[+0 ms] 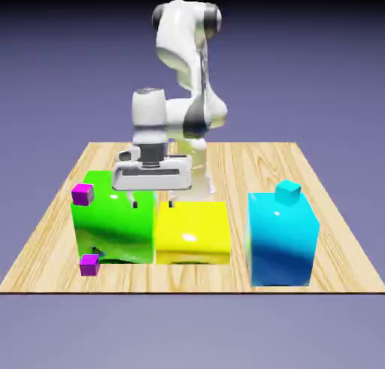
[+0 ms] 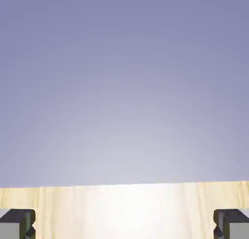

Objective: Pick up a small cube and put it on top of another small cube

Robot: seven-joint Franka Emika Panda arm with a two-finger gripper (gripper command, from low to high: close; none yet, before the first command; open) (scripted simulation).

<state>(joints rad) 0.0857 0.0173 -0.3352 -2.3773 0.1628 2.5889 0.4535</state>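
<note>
One small cube (image 1: pixel 83 195), magenta-purple, sits on the top left corner of a big green block (image 1: pixel 113 228). A second small cube (image 1: pixel 89 264) of the same colour lies on the table at that block's front left foot. The other small cube (image 1: pixel 288 193), cyan, rests on top of a big cyan block (image 1: pixel 282 240) at the exterior view's right. My gripper (image 1: pixel 153 202) hangs open over the seam between the green and yellow blocks, holding nothing. In the hand view my gripper (image 2: pixel 124 226) shows wide-set fingertips (image 2: pixel 19 223) with only wood between them; no cube appears there.
A big yellow block (image 1: pixel 192 232) stands between the green and cyan blocks, all three in a row near the front edge of the wooden table (image 1: pixel 248 161). The hand view holds a strip of table (image 2: pixel 124 199) under the blue-violet backdrop.
</note>
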